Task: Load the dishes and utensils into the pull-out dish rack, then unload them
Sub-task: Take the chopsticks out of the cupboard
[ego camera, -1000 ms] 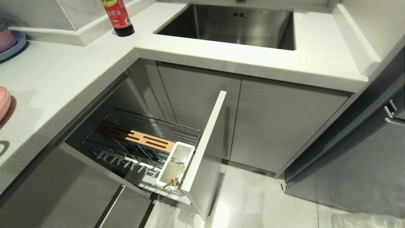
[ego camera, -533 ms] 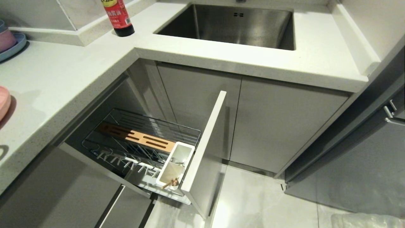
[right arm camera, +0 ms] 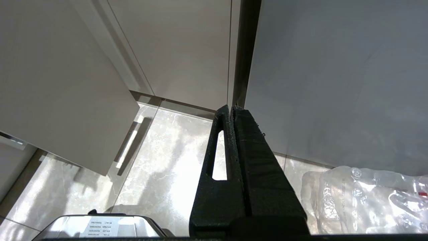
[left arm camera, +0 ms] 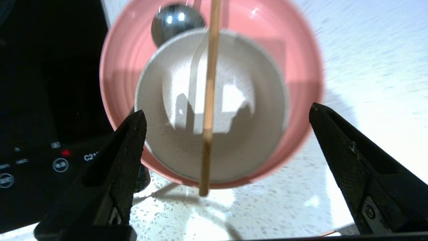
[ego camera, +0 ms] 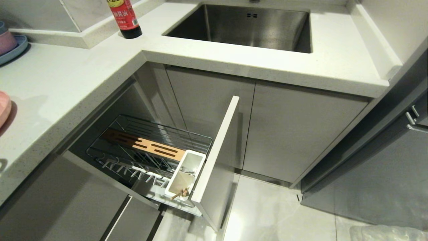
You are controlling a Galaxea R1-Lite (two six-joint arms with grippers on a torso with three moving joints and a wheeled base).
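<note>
My left gripper (left arm camera: 227, 110) hangs open above the counter, its fingers wide apart over the near rim of the salmon-pink plate (left arm camera: 301, 67). The cream-white bowl (left arm camera: 254, 134) sits on that plate. One wooden chopstick (left arm camera: 210, 100) lies across the bowl, its end past the plate's rim. The silver spoon (left arm camera: 174, 23) rests with its head on the plate beside the bowl. Nothing is between the fingers. The pull-out dish rack (ego camera: 197, 137) stands pulled out, with a wooden chopstick end (ego camera: 182, 193) poking from its white caddy (ego camera: 190, 164). The plate's edge (ego camera: 4, 107) shows at the far left. My right gripper (right arm camera: 231, 108) is parked shut over the floor.
A black cooktop panel (left arm camera: 50, 100) borders the plate. On the counter stand a sauce bottle (ego camera: 124, 18) and stacked bowls on a blue plate (ego camera: 10, 43). The steel sink (ego camera: 247, 26) is at the back. The rack's front panel (ego camera: 217, 147) juts out; a plastic bag (right arm camera: 367, 201) lies on the floor.
The small shadow at the counter's left edge has shrunk a little. Nothing else in the head view has moved.
</note>
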